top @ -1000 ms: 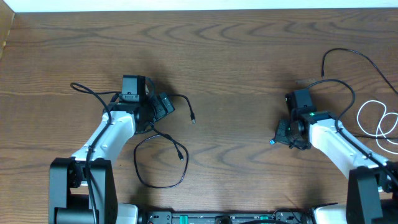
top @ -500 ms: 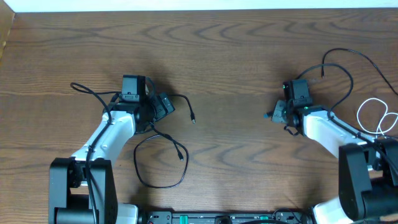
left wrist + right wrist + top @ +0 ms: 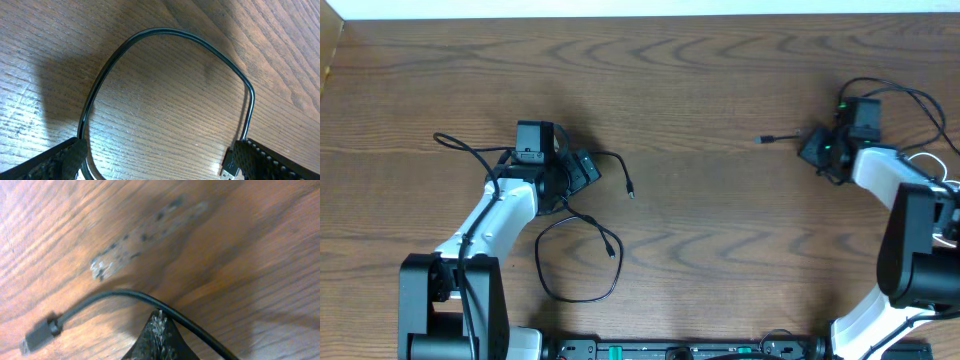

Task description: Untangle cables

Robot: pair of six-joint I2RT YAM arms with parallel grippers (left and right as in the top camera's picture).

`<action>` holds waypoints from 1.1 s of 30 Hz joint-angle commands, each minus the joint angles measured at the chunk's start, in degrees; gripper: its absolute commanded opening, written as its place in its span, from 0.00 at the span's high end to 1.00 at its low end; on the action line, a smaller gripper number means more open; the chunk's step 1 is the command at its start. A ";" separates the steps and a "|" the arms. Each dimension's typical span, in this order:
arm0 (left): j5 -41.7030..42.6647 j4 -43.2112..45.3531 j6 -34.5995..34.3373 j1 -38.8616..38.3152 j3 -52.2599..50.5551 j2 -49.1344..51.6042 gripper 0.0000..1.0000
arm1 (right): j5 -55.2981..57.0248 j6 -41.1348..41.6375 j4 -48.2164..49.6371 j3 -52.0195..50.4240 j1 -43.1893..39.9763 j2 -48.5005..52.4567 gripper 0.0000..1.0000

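Black cable (image 3: 115, 294) is pinched in the clenched jaws of the right gripper (image 3: 157, 326), up near the tabletop's (image 3: 700, 80) right edge, its plug (image 3: 37, 336) trailing out toward the middle. White cable (image 3: 923, 157) peeks from that right edge. Left gripper (image 3: 582, 172) gapes wide, released, empty, at a second black cable (image 3: 170, 34) looped on the left half.
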 commanded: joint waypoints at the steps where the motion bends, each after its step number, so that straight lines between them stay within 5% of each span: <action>1: -0.59 -0.17 0.37 0.24 0.61 -0.59 0.02 | 0.57 0.81 -2.58 -4.35 -5.01 7.19 0.99; 12: -0.59 -0.17 0.37 0.24 0.61 -0.59 0.02 | 5.53 3.85 1.11 -4.39 -14.88 7.19 0.99; 18: -0.59 -0.17 0.37 0.24 0.61 -0.59 0.02 | -3.19 6.19 1.60 -4.46 -14.91 7.19 0.99; 23: -0.59 -0.17 0.37 0.24 0.61 -0.59 0.02 | -14.60 6.05 3.65 -4.46 -11.17 7.19 0.99; 33: -0.59 -0.17 0.37 0.24 0.61 -0.59 0.02 | -19.74 -3.52 8.26 -3.19 7.08 7.19 0.99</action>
